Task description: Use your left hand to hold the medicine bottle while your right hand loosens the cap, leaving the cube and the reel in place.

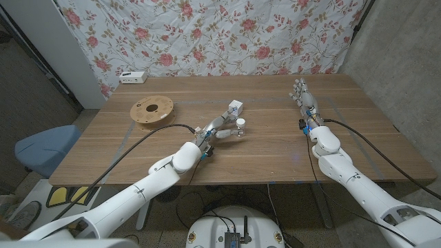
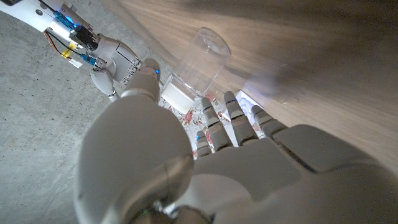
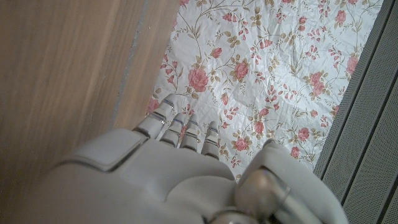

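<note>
A small clear medicine bottle (image 1: 238, 127) with a white cap (image 2: 176, 97) stands upright near the table's middle. My left hand (image 1: 215, 132) reaches up to it from the near side. Its thumb (image 2: 147, 76) and fingers (image 2: 231, 117) are spread on either side of the bottle (image 2: 203, 57), and I see no firm grip. Just behind the bottle sits the white cube (image 1: 234, 107). The wooden reel (image 1: 153, 110) lies flat at the left. My right hand (image 1: 305, 103) is well to the right of the bottle, fingers straight and apart, holding nothing.
A small white device (image 1: 132, 76) sits at the table's back left corner. A flowered cloth (image 1: 207, 34) hangs behind the table (image 1: 275, 158). A blue chair (image 1: 43, 148) stands off the left edge. My right arm (image 2: 74, 38) shows beyond the bottle in the left wrist view.
</note>
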You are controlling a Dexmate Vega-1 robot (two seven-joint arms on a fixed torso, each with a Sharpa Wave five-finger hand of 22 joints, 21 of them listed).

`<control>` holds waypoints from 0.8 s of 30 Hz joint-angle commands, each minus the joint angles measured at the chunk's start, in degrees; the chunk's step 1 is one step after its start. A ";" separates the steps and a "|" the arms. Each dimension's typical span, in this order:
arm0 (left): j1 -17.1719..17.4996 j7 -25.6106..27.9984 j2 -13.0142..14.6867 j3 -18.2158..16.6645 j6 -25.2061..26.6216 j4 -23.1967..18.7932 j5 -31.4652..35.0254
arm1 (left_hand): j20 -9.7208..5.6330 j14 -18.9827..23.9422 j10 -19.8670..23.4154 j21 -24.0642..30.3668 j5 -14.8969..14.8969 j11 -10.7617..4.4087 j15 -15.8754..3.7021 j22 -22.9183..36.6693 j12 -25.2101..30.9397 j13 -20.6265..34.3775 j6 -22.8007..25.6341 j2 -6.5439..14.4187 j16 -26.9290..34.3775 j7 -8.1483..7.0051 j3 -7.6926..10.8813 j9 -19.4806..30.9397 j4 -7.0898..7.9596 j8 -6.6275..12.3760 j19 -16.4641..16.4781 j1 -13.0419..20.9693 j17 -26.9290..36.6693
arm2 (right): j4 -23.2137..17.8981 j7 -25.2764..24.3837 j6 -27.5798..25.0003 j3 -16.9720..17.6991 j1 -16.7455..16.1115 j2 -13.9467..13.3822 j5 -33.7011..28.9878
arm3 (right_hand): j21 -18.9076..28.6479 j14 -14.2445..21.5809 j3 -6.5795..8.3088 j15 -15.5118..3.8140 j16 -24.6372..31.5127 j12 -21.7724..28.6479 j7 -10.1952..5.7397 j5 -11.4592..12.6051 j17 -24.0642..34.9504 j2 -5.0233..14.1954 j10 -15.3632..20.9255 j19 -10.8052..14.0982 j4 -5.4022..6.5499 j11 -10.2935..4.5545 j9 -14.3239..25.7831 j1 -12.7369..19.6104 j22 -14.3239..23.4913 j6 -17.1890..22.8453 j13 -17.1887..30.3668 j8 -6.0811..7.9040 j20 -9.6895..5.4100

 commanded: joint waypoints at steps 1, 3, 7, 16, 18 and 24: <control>-0.93 -0.02 -1.33 0.96 0.34 1.94 0.59 | -0.90 1.34 1.55 0.27 -0.32 0.33 -9.10 0.01 0.45 0.00 0.68 -0.07 0.24 0.46 -0.40 0.23 0.12 0.30 0.48 0.85 0.05 | 0.80 0.05 0.89 0.17 0.13 0.33 0.12 | -0.15 0.25 0.10 -0.79 0.28 0.11 0.45 0.24 0.12 -0.33 0.44 0.34 -0.29 -0.26 0.13 0.00 0.05 0.15 0.10 0.05 -3.09; -0.71 0.13 -1.24 0.95 1.05 1.60 0.67 | -1.25 2.10 2.43 0.37 -0.32 0.23 -9.09 0.01 0.56 -0.02 1.03 -0.01 0.33 0.69 -0.56 0.23 0.15 0.35 0.77 1.04 0.07 | 0.82 -0.02 0.99 0.20 0.07 0.34 0.08 | -0.15 0.25 0.10 -0.76 0.28 0.12 0.44 0.25 0.12 -0.33 0.46 0.33 -0.29 -0.27 0.13 0.00 0.05 0.16 0.10 0.05 -3.09; -0.49 0.27 -1.07 0.98 1.40 1.68 0.64 | -1.79 3.18 3.80 0.51 -0.34 0.33 -9.24 -0.01 0.74 -0.02 1.66 0.10 0.40 1.24 -0.78 0.22 0.15 0.44 1.33 1.39 0.09 | 0.99 -0.13 1.30 0.27 -0.06 0.50 0.15 | -0.13 0.25 0.10 -0.79 0.28 0.11 0.39 0.25 0.12 -0.32 0.46 0.36 -0.29 -0.26 0.13 0.00 0.06 0.18 0.10 0.05 -3.06; -0.67 0.86 -1.55 1.16 0.95 2.86 0.56 | -2.51 4.57 5.18 0.75 -0.38 0.35 -9.44 -0.03 0.76 -0.03 2.75 0.35 0.47 1.99 -0.98 0.21 0.10 0.61 2.50 2.05 0.12 | 0.26 -0.81 1.25 0.44 -0.65 0.27 -0.09 | -0.13 0.28 0.11 -0.76 0.28 0.12 0.39 0.26 0.13 -0.31 0.52 0.33 -0.30 -0.17 0.13 -0.01 0.06 0.18 0.11 0.03 -3.06; -0.85 1.08 -1.75 1.21 0.75 3.31 0.62 | -2.66 4.88 5.49 0.80 -0.40 0.40 -9.46 -0.03 0.76 -0.03 2.99 0.37 0.47 2.00 -1.05 0.21 0.09 0.62 2.80 2.18 0.12 | 0.02 -1.05 1.13 0.49 -0.77 0.20 -0.18 | -0.13 0.30 0.11 -0.72 0.29 0.13 0.38 0.27 0.13 -0.31 0.55 0.34 -0.30 -0.14 0.13 -0.01 0.06 0.18 0.11 0.03 -3.05; -1.72 1.20 -2.50 1.49 -0.73 5.20 0.58 | -3.32 6.66 7.74 0.95 -0.46 0.51 -9.66 -0.05 0.98 -0.03 4.38 0.83 0.59 2.65 -1.21 0.21 0.04 0.74 4.15 3.11 0.17 | -0.02 -1.21 1.24 0.54 -0.82 0.24 -0.27 | -0.12 0.35 0.11 -0.75 0.30 0.13 0.35 0.28 0.14 -0.30 0.57 0.34 -0.31 -0.09 0.13 -0.02 0.06 0.21 0.11 0.03 -3.05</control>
